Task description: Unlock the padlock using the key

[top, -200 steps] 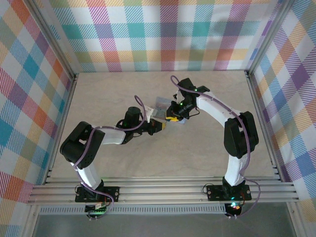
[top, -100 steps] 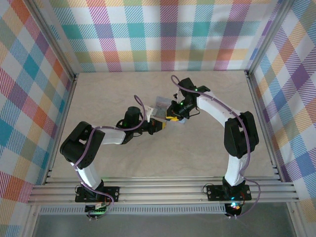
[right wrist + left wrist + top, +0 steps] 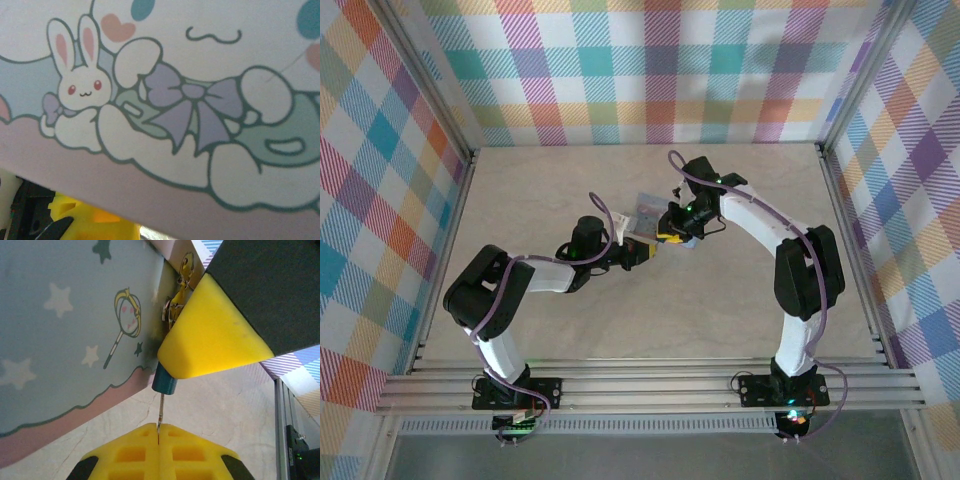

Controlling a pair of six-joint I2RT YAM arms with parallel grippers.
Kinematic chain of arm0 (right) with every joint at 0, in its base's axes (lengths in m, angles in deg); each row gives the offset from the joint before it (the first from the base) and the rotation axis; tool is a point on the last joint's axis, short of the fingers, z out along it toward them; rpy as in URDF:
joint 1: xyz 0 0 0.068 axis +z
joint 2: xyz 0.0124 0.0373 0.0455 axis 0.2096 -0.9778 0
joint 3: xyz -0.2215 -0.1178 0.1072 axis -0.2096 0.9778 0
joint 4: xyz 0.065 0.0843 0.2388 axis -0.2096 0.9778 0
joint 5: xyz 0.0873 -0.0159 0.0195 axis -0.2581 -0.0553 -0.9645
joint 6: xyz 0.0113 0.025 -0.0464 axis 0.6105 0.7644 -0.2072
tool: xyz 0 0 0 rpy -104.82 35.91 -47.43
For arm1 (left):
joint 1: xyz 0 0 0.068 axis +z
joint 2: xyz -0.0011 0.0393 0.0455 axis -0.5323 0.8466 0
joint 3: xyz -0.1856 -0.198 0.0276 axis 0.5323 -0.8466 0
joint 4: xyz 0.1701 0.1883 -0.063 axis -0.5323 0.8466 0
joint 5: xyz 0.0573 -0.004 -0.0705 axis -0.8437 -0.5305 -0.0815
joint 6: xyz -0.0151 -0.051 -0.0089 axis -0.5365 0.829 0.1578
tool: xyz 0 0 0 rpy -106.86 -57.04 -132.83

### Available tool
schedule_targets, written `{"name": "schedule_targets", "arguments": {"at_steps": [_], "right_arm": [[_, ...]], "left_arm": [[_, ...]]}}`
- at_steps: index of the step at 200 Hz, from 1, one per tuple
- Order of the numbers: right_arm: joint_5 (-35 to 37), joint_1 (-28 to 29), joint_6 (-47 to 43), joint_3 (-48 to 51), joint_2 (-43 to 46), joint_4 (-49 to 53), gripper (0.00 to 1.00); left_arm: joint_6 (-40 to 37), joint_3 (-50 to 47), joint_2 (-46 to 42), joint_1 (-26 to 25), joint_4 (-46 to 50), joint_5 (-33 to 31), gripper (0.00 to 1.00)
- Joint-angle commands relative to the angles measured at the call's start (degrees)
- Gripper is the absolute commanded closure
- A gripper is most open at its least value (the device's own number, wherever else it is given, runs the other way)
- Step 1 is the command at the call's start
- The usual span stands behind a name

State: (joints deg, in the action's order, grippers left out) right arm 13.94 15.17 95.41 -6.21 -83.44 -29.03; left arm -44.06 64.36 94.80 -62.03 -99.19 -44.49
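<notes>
The padlock (image 3: 164,381) is a small teal cylinder sticking out from under a yellow fingertip (image 3: 210,335) of my right gripper (image 3: 668,237), which is shut on it beside the tin box's metal latch (image 3: 175,305). The thin silvery key (image 3: 160,412) runs straight from the padlock's lower end into my left gripper (image 3: 158,429), whose yellow fingers are shut on it. In the top view both grippers meet mid-table at the front of the box, the left gripper (image 3: 646,252) coming from the left. The padlock's upper part is hidden by the right finger.
The pastel cartoon tin box (image 3: 645,211) stands tilted between the two grippers; its starry side (image 3: 65,330) is close to the left wrist and its rabbit lid (image 3: 190,75) close to the right wrist. Bare beige table (image 3: 720,310) lies around, walled by aluminium rails (image 3: 850,250).
</notes>
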Motion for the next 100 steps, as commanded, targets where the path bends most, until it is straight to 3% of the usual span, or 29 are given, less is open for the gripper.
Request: {"name": "schedule_targets", "arguments": {"at_steps": [1,100], "right_arm": [[-2.97,0.18,0.0,0.07,0.83,-0.3,1.0],[-7.54,0.16,-4.96,-3.9,-1.75,6.68,1.0]], "left_arm": [[1.25,0.18,0.83,-0.1,-6.32,-1.9,1.0],[-2.14,-0.14,2.0,-1.05,-10.31,-5.29,1.0]]}}
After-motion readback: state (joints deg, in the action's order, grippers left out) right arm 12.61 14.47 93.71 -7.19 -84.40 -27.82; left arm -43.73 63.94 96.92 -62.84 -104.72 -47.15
